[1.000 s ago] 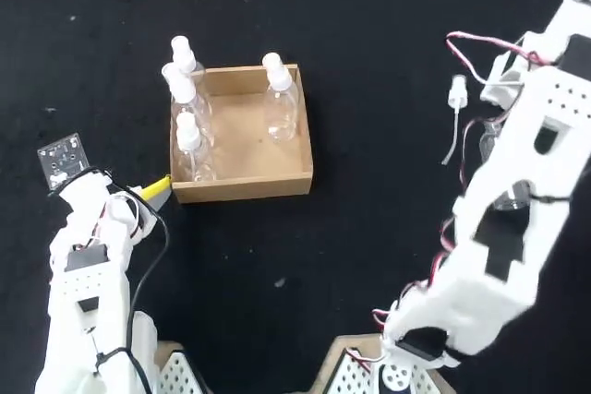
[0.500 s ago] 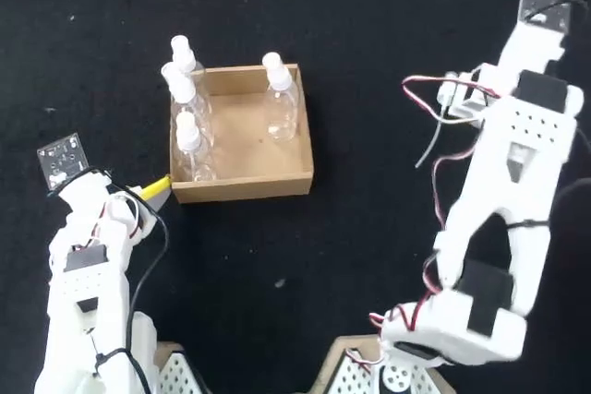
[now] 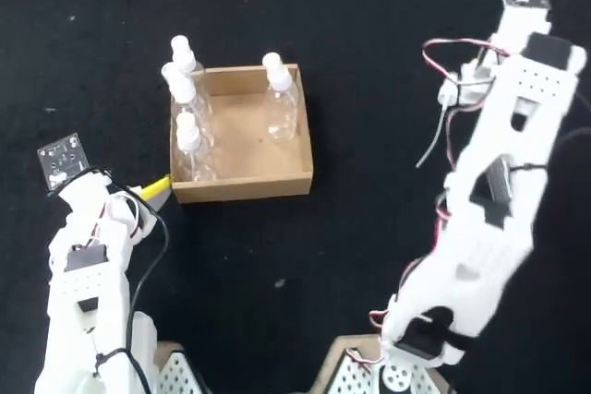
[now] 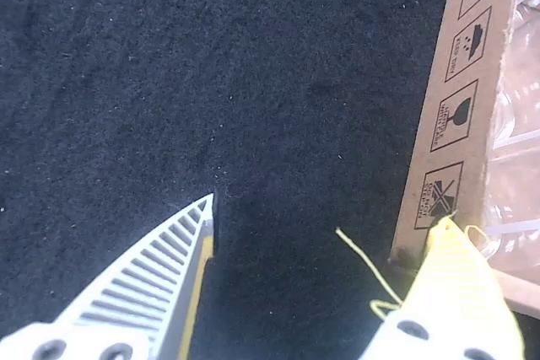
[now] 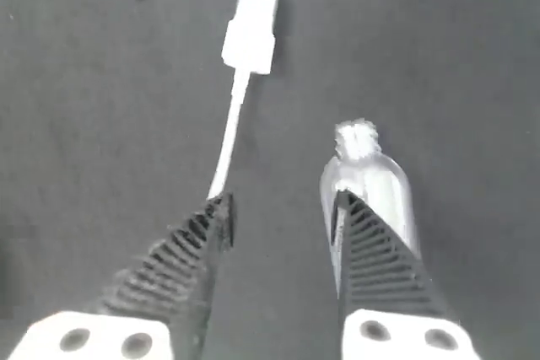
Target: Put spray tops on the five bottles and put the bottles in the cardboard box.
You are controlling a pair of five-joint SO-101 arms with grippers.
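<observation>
Box: cardboard box [image 3: 242,186] on black surface [image 3: 369,43], four capped bottles [image 3: 280,103] upright inside.
Loose parts: uncapped bottle [image 5: 371,179] lying near spray top [image 5: 251,31], not touching.
Right tool [image 5: 281,202]: partly open, grasping nothing, one finger overlapping uncapped bottle.
Left tool [image 4: 326,211]: spread, nothing grasped, beside box corner.

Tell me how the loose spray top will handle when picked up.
The spray top probably weighs very little: a small plastic head on a thin tube. That tube looks slender, so it may flex or swing if gripped by the head. Its round head could roll on the cloth when nudged.
</observation>
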